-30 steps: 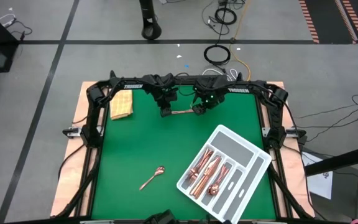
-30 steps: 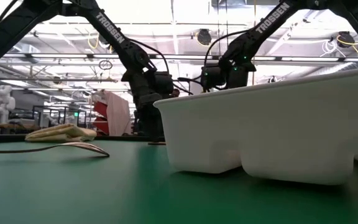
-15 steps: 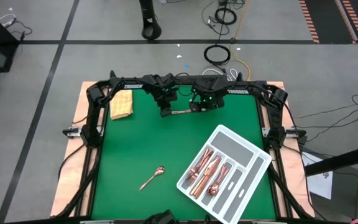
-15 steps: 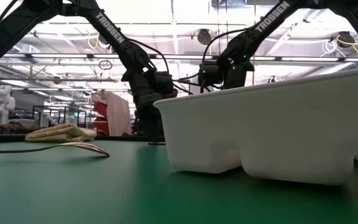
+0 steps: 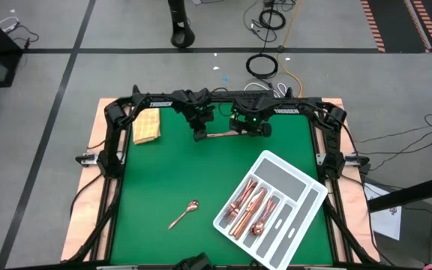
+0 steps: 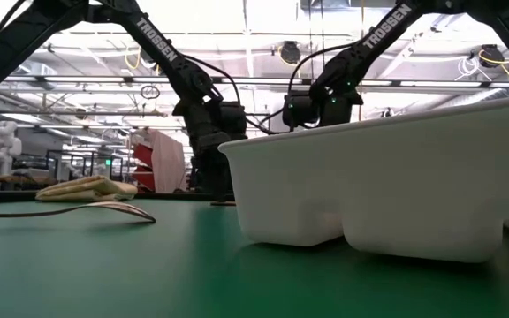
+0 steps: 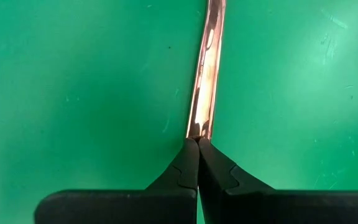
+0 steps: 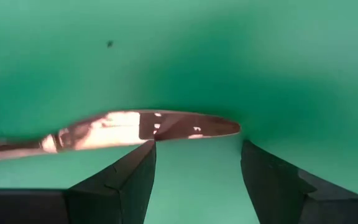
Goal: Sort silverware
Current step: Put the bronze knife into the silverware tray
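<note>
Since a second ago, the right arm's wrist has swung rightward. Nearest lies a loose spoon [image 5: 184,214], with the tray [image 5: 309,201] of sorted silverware [image 5: 249,206] to its right. At the far edge, the left gripper [image 7: 197,142] pinches a copper knife [image 5: 219,135] (handle end); the right gripper [image 8: 197,152] spreads wide around its blade tip.

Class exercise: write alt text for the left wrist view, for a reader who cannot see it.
The left gripper, its two dark fingers shut together, pinches the end of a thin, shiny copper-coloured knife. The knife stretches straight away from the gripper above the plain green table surface.
</note>
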Controlling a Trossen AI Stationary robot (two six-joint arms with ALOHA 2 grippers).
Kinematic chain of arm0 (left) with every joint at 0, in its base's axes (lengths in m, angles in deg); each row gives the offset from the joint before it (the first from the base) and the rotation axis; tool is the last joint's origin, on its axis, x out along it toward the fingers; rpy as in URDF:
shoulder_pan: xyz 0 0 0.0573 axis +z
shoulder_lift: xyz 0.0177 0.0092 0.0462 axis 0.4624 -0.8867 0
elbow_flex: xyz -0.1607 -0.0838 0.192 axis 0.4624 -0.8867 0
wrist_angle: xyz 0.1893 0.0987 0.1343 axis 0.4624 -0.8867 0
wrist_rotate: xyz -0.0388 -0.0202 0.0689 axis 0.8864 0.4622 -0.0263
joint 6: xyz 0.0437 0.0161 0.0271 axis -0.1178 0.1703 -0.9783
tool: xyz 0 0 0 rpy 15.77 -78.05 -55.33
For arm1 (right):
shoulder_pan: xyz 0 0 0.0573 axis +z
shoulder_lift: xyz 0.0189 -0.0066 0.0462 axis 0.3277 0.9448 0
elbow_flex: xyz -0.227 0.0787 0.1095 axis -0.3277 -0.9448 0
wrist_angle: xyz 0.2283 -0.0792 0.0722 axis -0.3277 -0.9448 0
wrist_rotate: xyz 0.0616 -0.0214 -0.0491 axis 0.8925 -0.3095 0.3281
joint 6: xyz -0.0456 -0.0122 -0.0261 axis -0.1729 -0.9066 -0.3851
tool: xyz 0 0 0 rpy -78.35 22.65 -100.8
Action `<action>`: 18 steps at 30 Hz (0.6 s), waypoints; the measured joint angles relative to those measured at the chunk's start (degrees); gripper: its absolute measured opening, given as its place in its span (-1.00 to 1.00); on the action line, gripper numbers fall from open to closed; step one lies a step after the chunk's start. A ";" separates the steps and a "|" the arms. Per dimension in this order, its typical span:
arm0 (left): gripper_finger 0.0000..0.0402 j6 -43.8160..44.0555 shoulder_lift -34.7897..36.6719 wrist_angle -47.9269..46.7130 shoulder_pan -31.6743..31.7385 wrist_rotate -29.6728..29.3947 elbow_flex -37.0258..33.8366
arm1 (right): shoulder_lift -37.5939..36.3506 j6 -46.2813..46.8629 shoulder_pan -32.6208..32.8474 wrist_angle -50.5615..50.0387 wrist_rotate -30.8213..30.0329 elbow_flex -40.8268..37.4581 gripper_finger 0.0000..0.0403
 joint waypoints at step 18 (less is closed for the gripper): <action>-1.00 1.38 0.00 0.43 0.02 0.02 -0.07 | -0.25 27.51 -0.02 11.00 -5.10 -5.05 0.11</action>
